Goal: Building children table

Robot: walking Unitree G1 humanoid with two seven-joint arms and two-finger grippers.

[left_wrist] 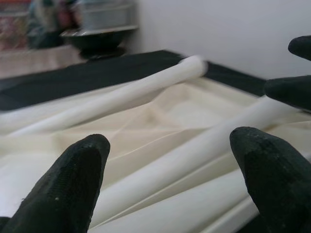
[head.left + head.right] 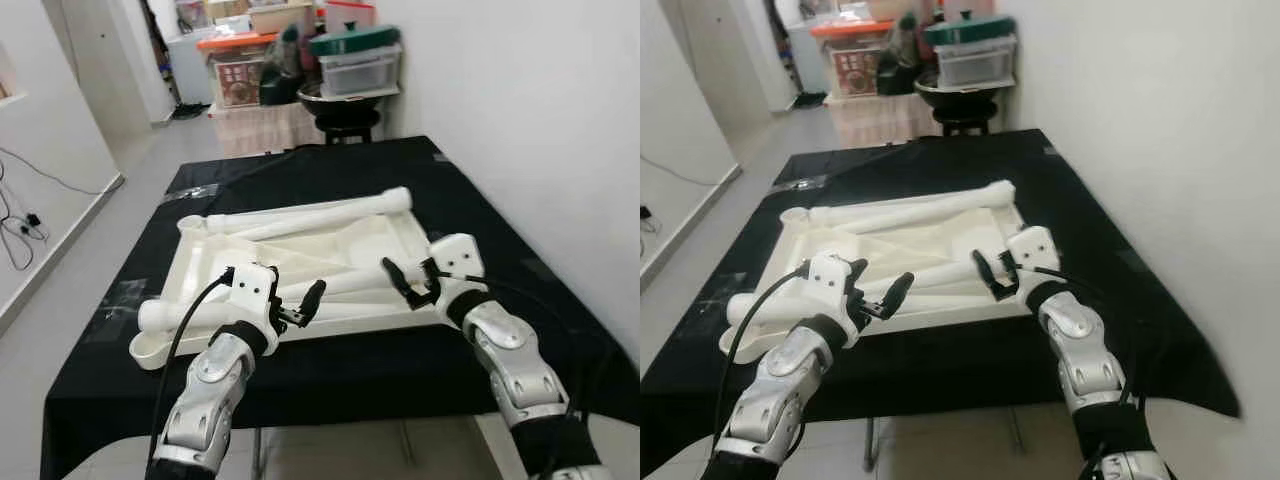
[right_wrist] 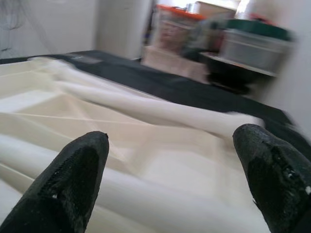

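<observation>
A white children's tabletop lies upside down on the black-covered table. Several white tube legs rest on it: a long one along the far edge, one across the middle and one at the front left. My left gripper hovers open over the near edge, its fingers spread either side of the middle leg. My right gripper is open too, at the right end of that same leg, with fingertips wide apart and nothing held.
The table's near edge is just under my arms. A white wall runs along the right. Behind the table stand a black stool and stacked storage boxes. Cables hang against the wall at the left.
</observation>
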